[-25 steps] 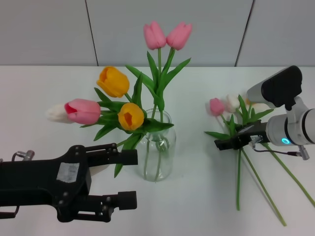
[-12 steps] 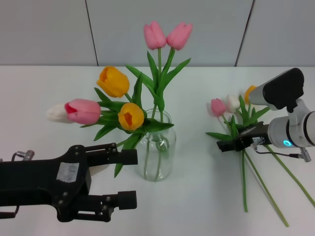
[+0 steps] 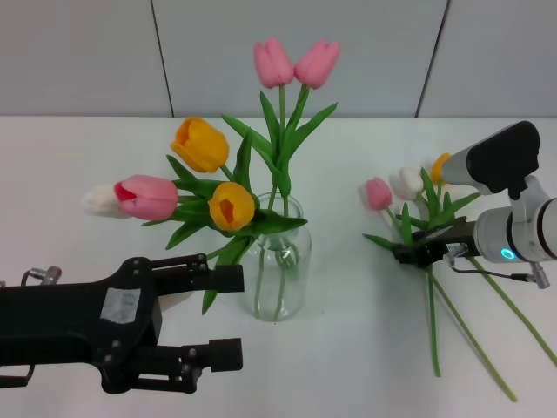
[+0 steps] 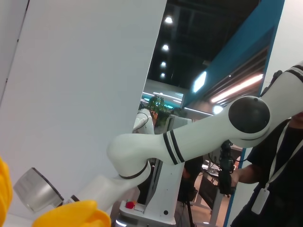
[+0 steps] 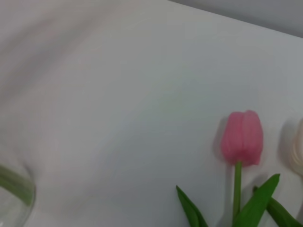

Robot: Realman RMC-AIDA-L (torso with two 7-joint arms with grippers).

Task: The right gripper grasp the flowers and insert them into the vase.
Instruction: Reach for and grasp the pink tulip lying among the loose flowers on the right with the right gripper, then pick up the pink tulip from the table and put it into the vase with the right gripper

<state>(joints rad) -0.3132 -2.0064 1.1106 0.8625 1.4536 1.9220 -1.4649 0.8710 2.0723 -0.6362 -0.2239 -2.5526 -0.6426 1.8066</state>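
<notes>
Right end effector [image 3: 416,254] sat low over loose flowers [image 3: 409,196] lying on tabletop [image 3: 348,348], well right of vase [image 3: 280,261]; finger state unclear. Stems likely light, thin, springy; best taken mid-stem below leaves. Left end effector [image 3: 222,318] idle, fingers apart.

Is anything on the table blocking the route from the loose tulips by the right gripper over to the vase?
No object lies between the loose tulips at the right gripper and the vase. The vase mouth is crowded with tulips already in it.
</notes>
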